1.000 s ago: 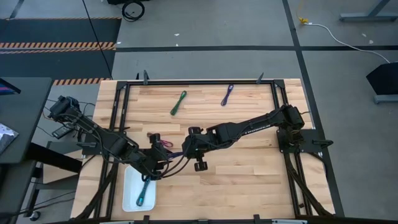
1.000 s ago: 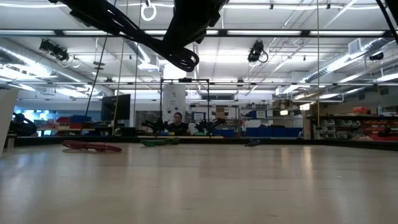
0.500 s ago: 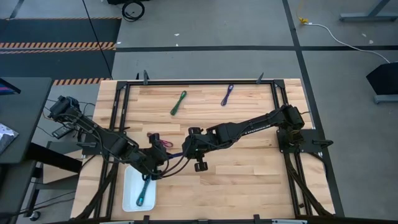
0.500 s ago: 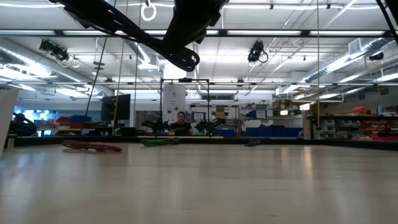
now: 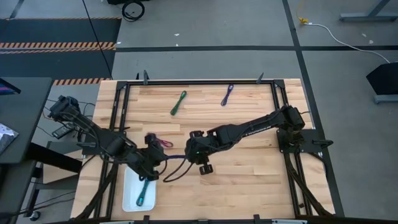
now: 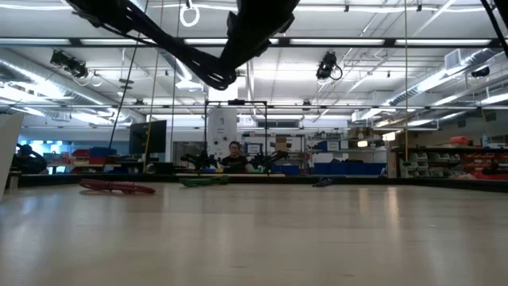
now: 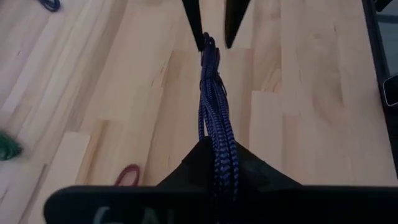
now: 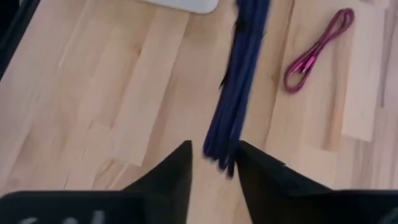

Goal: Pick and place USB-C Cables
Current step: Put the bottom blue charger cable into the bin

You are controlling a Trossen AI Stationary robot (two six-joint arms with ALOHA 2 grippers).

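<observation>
A blue-violet USB-C cable (image 5: 174, 158) is stretched above the table's middle between my two grippers. My left gripper (image 5: 163, 160) is shut on one end of it. My right gripper (image 8: 214, 155) stands open, one finger on either side of the cable's other end (image 8: 219, 149). A magenta cable (image 5: 160, 142) lies on the wood just beyond them. A green cable (image 5: 179, 102) and a purple cable (image 5: 227, 94) lie near the far edge. A teal cable (image 5: 145, 193) lies in the white tray (image 5: 130, 186). My left gripper pinches the bundle's end (image 7: 217, 152) between its two shut fingers. The fingers slant down and along the cable, pointing toward the table's right. The cable runs straight out ahead of them, lifted clear of the table. My right gripper's fingers (image 7: 198, 28) flank the far end; whether they touch it I cannot tell.
The white tray sits at the near left, just below my left arm. A black frame (image 5: 199, 81) runs around the tabletop. Bare wood lies to the near right. In the low view a person (image 6: 235, 159) shows far behind the table.
My two grippers have drawn a little apart: the left toward the table's left edge, the right toward its right and near edges. The blue-violet cable has stayed lifted between them.
</observation>
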